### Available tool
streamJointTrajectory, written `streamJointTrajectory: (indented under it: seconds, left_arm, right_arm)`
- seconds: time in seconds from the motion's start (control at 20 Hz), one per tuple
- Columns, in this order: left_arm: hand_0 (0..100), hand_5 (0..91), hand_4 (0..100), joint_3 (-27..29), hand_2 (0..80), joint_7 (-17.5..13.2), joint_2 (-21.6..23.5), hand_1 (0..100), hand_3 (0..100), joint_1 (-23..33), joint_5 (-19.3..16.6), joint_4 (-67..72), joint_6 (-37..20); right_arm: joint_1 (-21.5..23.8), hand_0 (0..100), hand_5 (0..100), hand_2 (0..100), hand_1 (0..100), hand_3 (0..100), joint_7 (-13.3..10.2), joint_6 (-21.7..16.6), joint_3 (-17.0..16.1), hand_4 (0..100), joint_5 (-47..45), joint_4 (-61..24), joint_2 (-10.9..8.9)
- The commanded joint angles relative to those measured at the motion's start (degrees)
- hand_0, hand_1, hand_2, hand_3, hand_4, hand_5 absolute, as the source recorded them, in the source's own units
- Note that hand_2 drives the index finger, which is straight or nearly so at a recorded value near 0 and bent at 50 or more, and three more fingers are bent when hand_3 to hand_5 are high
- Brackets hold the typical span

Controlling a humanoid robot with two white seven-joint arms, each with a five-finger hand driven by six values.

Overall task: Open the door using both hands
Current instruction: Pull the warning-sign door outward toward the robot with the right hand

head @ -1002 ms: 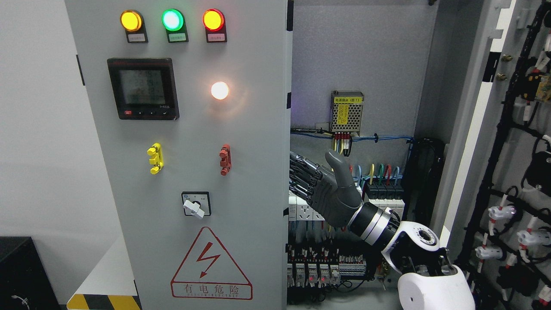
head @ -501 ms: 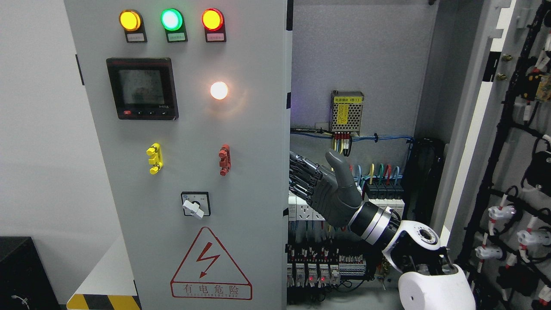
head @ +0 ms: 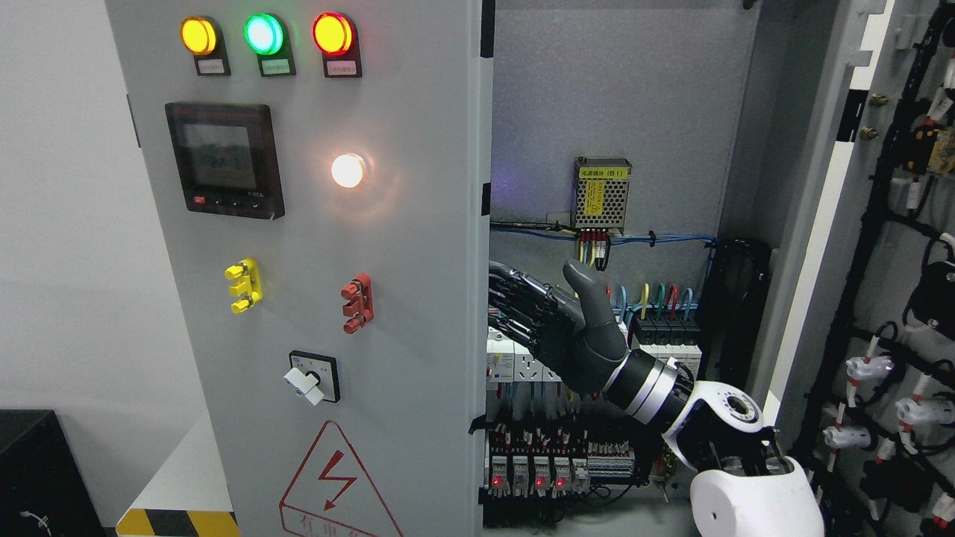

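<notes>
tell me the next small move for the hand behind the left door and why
Probably keep pushing the left door outward toward the picture's left. The right hand sits just inside the door's free edge, fingers extended toward its back and thumb up, holding nothing. The door only partly uncovers the cabinet wiring, while the right door already stands wide open.

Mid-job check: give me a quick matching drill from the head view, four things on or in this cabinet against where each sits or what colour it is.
Things:
1. rotary switch
2. right hand
3. power supply
4. middle lamp

Matches:
A. lit green
B. fingers behind the left door's edge
C. on the cabinet's back wall, above the blue wires
D. low on the left door, above the warning triangle

Pairs: 1-D, 2-B, 3-C, 4-A
</notes>
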Motion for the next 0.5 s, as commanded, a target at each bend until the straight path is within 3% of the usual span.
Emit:
streamJointTrajectory:
  seconds: [0.0,0.45]
  left_arm:
    - [0,0.0,0,-0.2,0.0,0.0,0.0,0,0,-1.9,1.0,0.2,0.0]
    - [0,0.0,0,-0.2,0.0,0.0,0.0,0,0,-1.9,1.0,0.2,0.0]
  right_arm:
    - [1.0,0,0,0,0,0,-0.1,0.0,0.8,0,-0.4,-2.4,0.34]
    - [8.8,0,0,0,0,0,0.0,-0.1,9.7,0,-4.5,-11.9,0.26]
